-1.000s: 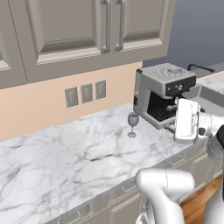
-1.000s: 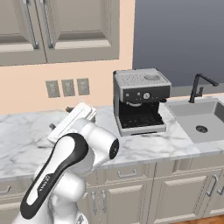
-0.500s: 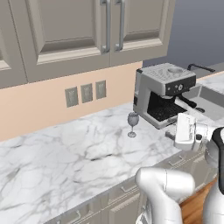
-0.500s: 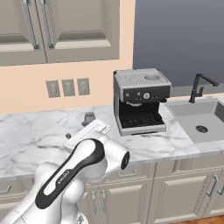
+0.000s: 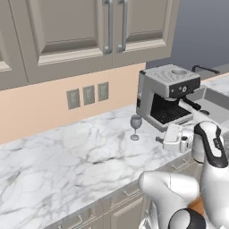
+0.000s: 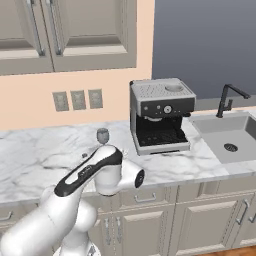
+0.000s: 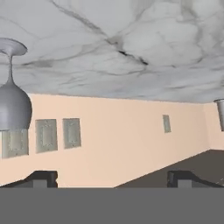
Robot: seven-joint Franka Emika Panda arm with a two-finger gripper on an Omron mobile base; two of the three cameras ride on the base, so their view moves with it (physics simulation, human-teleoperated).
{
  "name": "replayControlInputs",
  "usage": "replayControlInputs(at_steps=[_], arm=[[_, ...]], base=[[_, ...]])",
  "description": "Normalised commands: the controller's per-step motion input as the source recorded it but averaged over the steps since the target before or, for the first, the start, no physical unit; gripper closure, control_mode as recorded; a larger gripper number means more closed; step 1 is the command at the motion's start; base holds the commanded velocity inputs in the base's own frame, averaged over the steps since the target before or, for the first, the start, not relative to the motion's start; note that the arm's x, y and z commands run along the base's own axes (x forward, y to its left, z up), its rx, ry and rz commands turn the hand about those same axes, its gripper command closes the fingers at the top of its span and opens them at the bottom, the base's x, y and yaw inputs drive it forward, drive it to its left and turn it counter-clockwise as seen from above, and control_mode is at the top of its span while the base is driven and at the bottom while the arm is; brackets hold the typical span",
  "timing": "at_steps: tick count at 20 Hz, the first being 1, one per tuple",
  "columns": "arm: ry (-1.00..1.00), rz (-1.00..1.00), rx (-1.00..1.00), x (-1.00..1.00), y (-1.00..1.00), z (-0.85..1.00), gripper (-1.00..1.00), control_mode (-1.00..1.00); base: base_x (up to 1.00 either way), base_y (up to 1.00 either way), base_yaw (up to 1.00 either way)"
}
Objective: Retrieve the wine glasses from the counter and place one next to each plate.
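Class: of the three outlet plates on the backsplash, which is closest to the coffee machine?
The right-hand outlet plate, next to the coffee machine; the other two sit further left.

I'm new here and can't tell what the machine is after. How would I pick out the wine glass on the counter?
Find the silver and black coffee machine on the marble counter, to the right of the beige wall cabinets. Just to its left, standing upright and apart from it, is the wine glass. It is small, translucent grey-blue, with a thin stem and a round foot, the only stemmed thing near the machine.
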Motion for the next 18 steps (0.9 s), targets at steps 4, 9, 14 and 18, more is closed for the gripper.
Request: replayControlInputs(at_steps=[4, 9, 14, 18], arm=[[0.19, 0.00, 0.02, 0.82, 0.00, -0.49, -1.00, -1.00], [0.14, 0.00, 0.02, 0.78, -0.09, -0.41, -1.00, -1.00], [0.08, 0.00, 0.00, 0.74, -0.13, -0.37, -1.00, -1.00], [0.03, 0.00, 0.00, 0.56, -0.03, -0.33, -1.00, -1.00]], base=[[0.00, 0.00, 0.00], [0.00, 0.00, 0.00], [0.00, 0.00, 0.00], [0.00, 0.00, 0.00]])
